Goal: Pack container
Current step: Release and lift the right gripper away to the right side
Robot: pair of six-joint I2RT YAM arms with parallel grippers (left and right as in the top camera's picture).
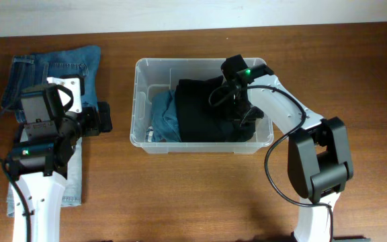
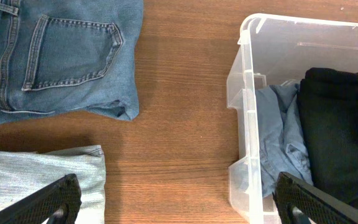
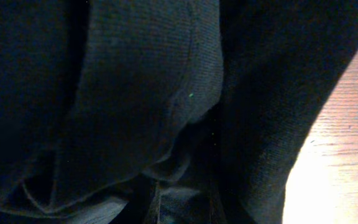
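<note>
The container (image 1: 180, 60) is a clear plastic bin at mid-table, also in the left wrist view (image 2: 244, 74). Inside lie a crumpled blue cloth (image 1: 165, 119) (image 2: 281, 146) at the left and a black garment (image 1: 203, 107) (image 2: 340, 124) filling the rest. My right gripper (image 1: 242, 115) is down inside the bin at its right side. In the right wrist view black fabric (image 3: 135, 81) fills the frame, and the fingers (image 3: 183, 205) are close together with a fold between them. My left gripper (image 1: 103, 117) (image 2: 179, 208) is open and empty over bare wood left of the bin.
Folded dark blue jeans (image 1: 56, 67) (image 2: 61, 56) lie at the back left. Light blue jeans (image 1: 76, 175) (image 2: 36, 177) lie under my left arm. The wooden table (image 1: 180, 195) runs in front of the bin.
</note>
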